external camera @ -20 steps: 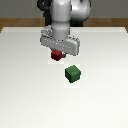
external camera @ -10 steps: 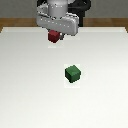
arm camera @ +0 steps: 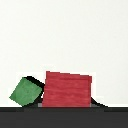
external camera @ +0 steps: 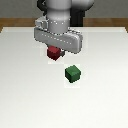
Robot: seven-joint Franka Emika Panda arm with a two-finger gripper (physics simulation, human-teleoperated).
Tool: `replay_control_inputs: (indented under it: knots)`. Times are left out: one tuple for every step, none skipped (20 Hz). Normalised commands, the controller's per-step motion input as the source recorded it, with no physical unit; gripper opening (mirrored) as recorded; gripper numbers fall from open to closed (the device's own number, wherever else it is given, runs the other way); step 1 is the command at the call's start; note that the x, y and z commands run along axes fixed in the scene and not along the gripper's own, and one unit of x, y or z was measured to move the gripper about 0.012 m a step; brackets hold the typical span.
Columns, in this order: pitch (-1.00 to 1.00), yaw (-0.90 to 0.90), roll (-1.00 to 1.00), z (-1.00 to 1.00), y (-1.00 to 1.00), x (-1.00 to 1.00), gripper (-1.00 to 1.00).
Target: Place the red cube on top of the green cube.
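Note:
The small dark red cube (external camera: 53, 52) hangs under my gripper (external camera: 54, 49), which is shut on it and holds it above the white table. The larger dark green cube (external camera: 73, 73) sits on the table, nearer the camera and toward the exterior view's right of the red cube, apart from it. In the wrist view the red cube (arm camera: 67, 90) fills the space between my fingers, and the green cube (arm camera: 26, 91) shows beside it, smaller and farther below. My fingertips are mostly hidden by the hand and the cube.
The white table (external camera: 30, 100) spreads around both cubes, with its far edge in front of the arm's base. No other objects show.
One second ago the gripper was at the red cube low on the table. It then rose with the cube. It now sits lower in the exterior view, nearer the green cube.

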Motion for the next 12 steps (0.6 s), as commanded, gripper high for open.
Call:
replay_control_inputs:
  knots:
    - [0.00,0.00,0.00,0.00,1.00,0.00,-1.00]
    - [0.00,0.00,0.00,0.00,1.00,0.00,-1.00]
    - [0.00,0.00,0.00,0.00,1.00,0.00,-1.00]
    - [0.00,0.00,0.00,0.00,1.00,0.00,-1.00]
    - [0.00,0.00,0.00,0.00,1.00,0.00,-1.00]
    - [0.00,0.00,0.00,0.00,1.00,0.00,-1.00]
    - [0.00,0.00,0.00,0.00,0.00,1.00,-1.00]
    - [0.00,0.00,0.00,0.00,0.00,0.00,-1.00]
    - [0.00,0.00,0.00,0.00,0.00,0.00,-1.00]
    - [0.00,0.00,0.00,0.00,0.00,0.00,-1.00]
    - [0.00,0.00,0.00,0.00,0.00,0.00,-1.00]
    - [0.00,0.00,0.00,0.00,0.00,0.00,-1.00]
